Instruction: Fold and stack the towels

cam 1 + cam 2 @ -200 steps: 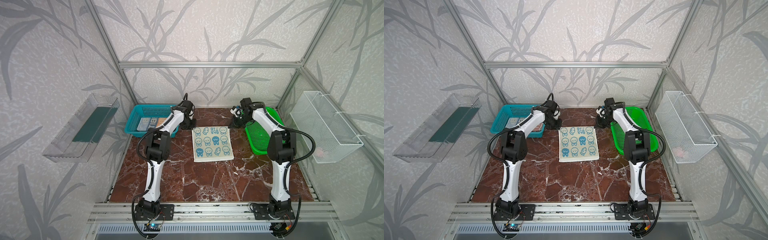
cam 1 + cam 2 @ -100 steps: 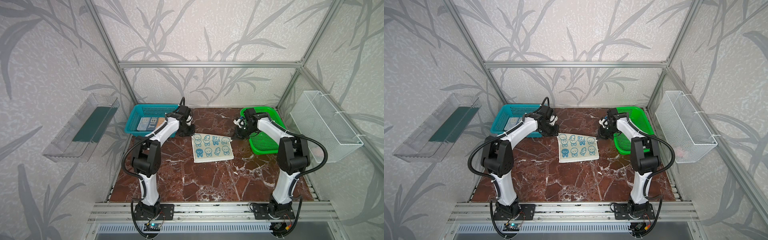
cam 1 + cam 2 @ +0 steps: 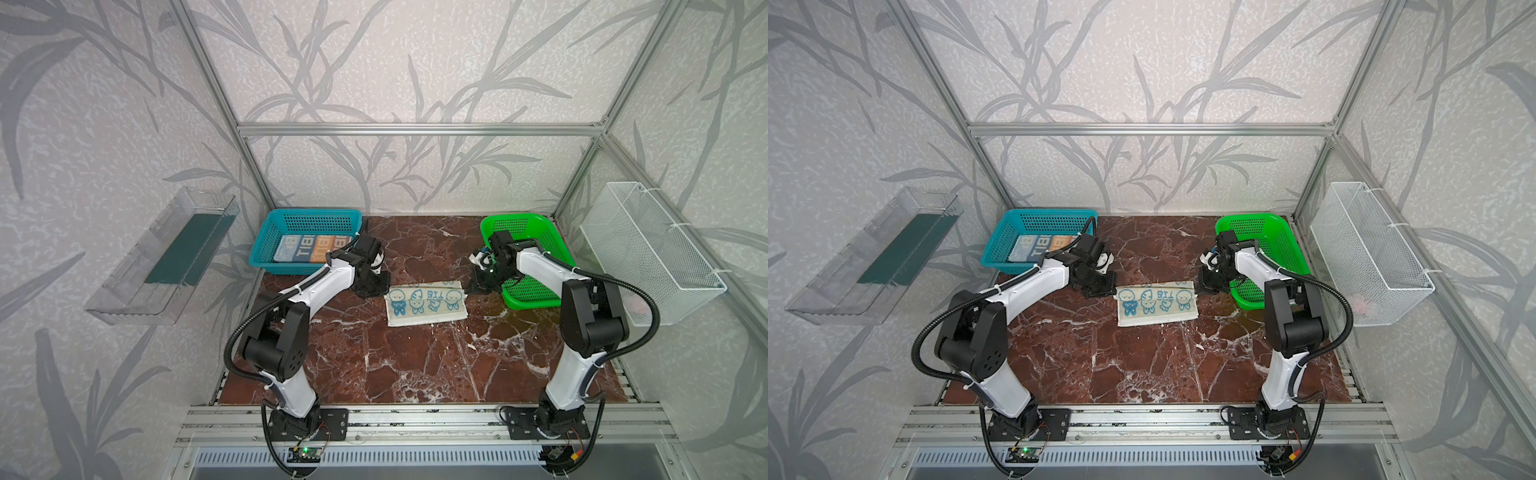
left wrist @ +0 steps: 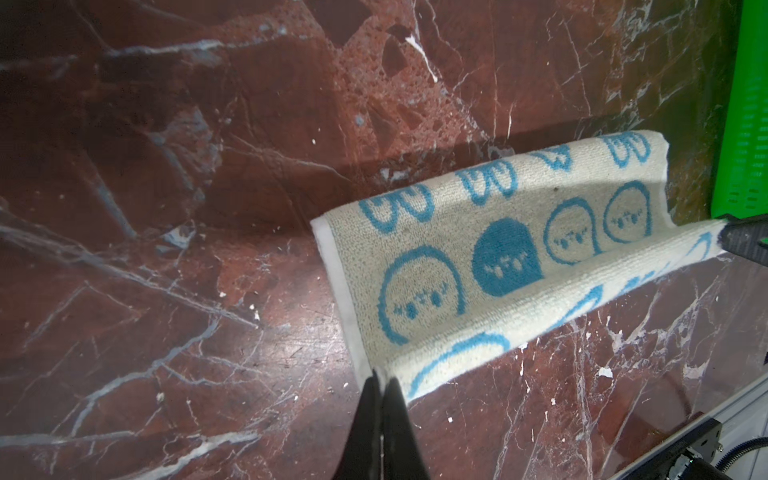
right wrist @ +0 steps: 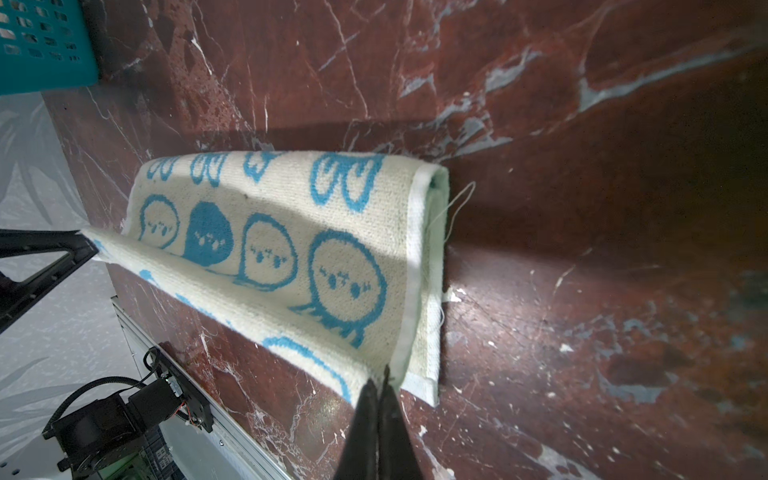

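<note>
Marble tabletop (image 3: 374, 365) — towel (image 3: 424, 309) between blue basket (image 3: 316, 220) and green basket (image 3: 515, 226).

One towel (image 3: 426, 305) lies on the one marble table (image 3: 415, 374). Two plastic baskets stand near it: one blue basket (image 3: 316, 223) to its left, one green basket (image 3: 515, 224) to its right. The blue one holds at least two folded towels (image 3: 309, 248), one blue, one orange; any more cannot be told. Two arms flank that towel, a left arm (image 3: 320, 286) and a right arm (image 3: 544, 266), each with one gripper: left gripper (image 4: 382, 374), right gripper (image 5: 380, 376). Farther left hangs one clear tray (image 3: 162, 257); farther right, one wire basket (image 3: 648, 253).
</note>
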